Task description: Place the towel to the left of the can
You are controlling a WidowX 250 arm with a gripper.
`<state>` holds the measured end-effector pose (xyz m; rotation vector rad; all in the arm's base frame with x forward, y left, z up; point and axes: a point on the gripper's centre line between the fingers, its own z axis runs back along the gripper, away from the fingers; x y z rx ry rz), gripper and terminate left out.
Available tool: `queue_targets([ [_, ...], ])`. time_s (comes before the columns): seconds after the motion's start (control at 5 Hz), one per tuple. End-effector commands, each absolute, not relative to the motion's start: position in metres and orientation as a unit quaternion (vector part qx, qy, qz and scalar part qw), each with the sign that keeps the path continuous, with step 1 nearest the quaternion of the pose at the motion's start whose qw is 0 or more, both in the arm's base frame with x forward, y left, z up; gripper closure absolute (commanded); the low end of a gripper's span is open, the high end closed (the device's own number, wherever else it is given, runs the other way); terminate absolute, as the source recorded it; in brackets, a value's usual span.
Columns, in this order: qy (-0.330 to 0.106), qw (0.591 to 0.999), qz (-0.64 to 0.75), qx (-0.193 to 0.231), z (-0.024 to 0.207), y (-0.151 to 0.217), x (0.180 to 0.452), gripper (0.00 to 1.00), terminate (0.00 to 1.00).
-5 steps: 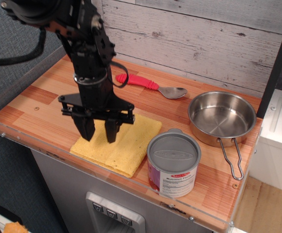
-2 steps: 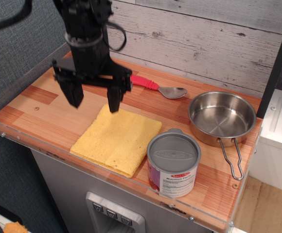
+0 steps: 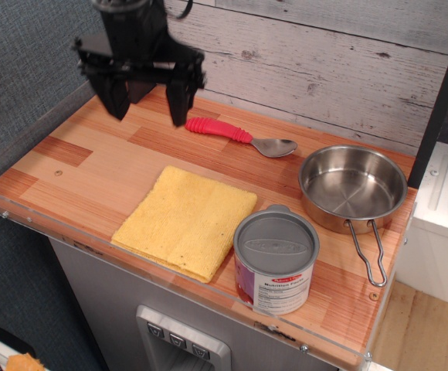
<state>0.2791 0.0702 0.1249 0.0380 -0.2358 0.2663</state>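
The yellow towel lies flat and folded on the wooden counter, near the front edge. Its right edge lies just left of the can, a short tin with a grey ridged lid and a white-and-purple label. My black gripper hangs open and empty high above the back left of the counter, well above and behind the towel. Its two fingers point down and stand wide apart.
A spoon with a red handle lies near the back wall. A shiny steel pan with a wire handle sits at the right. A clear plastic rim runs along the counter's front and left edges.
My gripper has risen from just over the towel, moved back and to the left, and its fingers have spread wider. The towel and can have not moved.
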Motion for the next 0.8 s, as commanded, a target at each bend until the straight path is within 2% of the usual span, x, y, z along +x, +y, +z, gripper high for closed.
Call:
queue_targets([
  [0.0, -0.154, 0.982, 0.11, 0.002, 0.168, 0.037, 0.317, 0.0, 0.0],
  [0.2, -0.16, 0.982, 0.099, -0.008, 0.181, 0.023, 0.334, 0.0, 0.0],
  [0.4, -0.142, 0.988, 0.062, -0.011, 0.181, 0.008, 0.344, 0.0, 0.0],
  [0.6, -0.142, 0.988, 0.062, -0.011, 0.181, 0.008, 0.344, 0.0, 1.0],
])
